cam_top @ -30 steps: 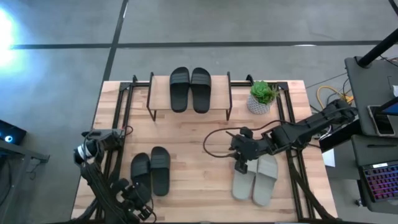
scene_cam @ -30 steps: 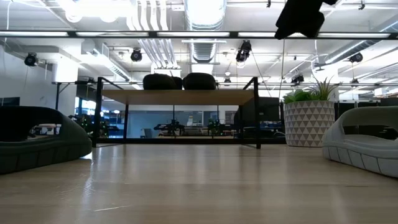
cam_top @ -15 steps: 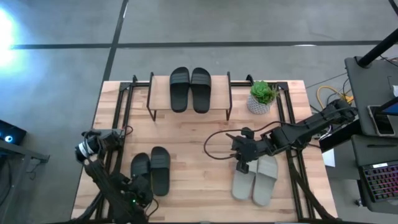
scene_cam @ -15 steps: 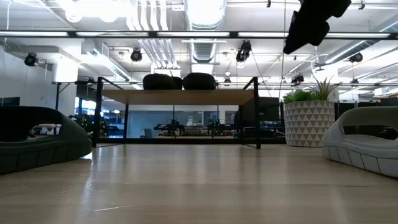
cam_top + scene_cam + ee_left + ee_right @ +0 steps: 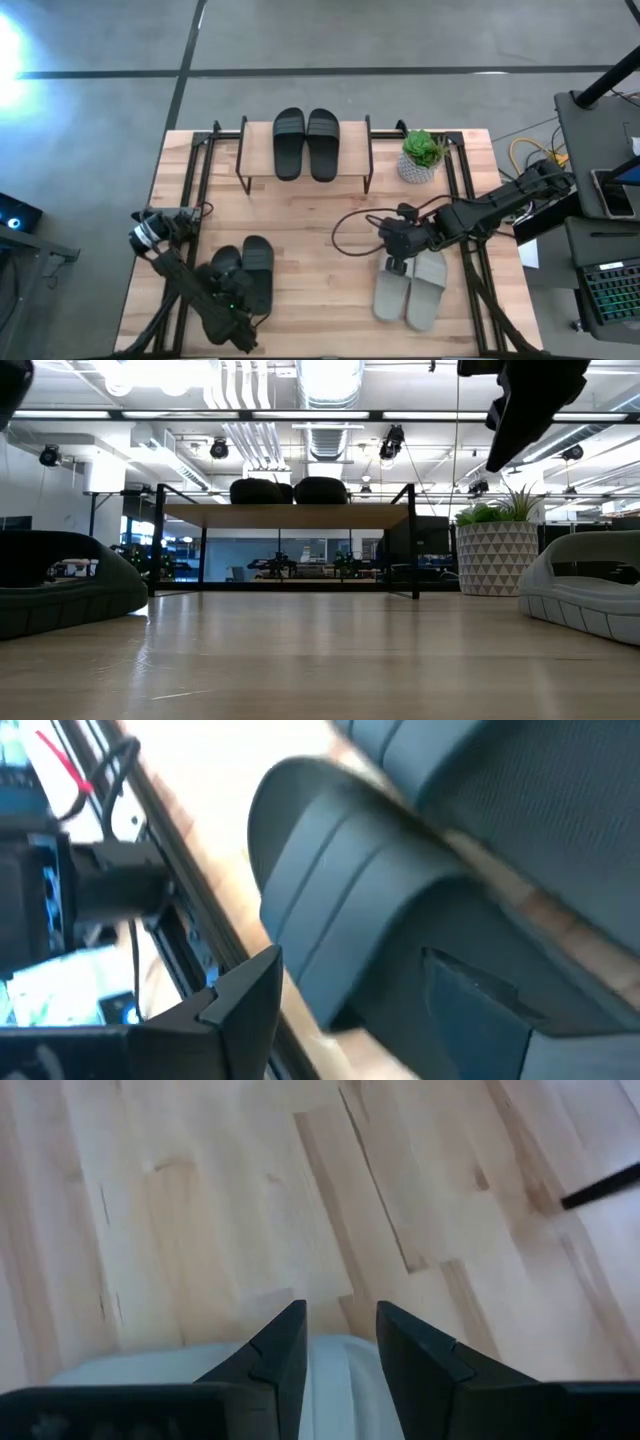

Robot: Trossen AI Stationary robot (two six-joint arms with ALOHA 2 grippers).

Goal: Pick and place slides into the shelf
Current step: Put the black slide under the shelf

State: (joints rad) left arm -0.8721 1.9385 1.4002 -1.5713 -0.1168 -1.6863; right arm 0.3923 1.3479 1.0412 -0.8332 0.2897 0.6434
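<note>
A black pair of slides (image 5: 305,143) lies sole-down on the top board of the shelf (image 5: 258,150), and shows in the low view as the slides (image 5: 290,490) on the shelf (image 5: 290,516). A second black pair (image 5: 243,272) lies on the table's near left, a pale grey-green pair (image 5: 412,290) on its near right. My right gripper (image 5: 397,266) hangs open above the far end of the left grey-green slide (image 5: 330,1355), high over the table in the low view (image 5: 530,410). My left gripper (image 5: 238,294) is open, close above the middle of the left black slide.
A potted plant in a white patterned pot (image 5: 420,157) stands right of the shelf, also seen as the pot (image 5: 497,555). Black frame rails (image 5: 195,190) run along both table sides. Bare tabletop (image 5: 310,230) lies between the shelf and the two pairs.
My left arm has swung from the table's near-left corner toward the black pair and now hangs over the middle of its left slide. My right gripper has drifted a little toward the table's right, over the grey-green pair. No slide has moved.
</note>
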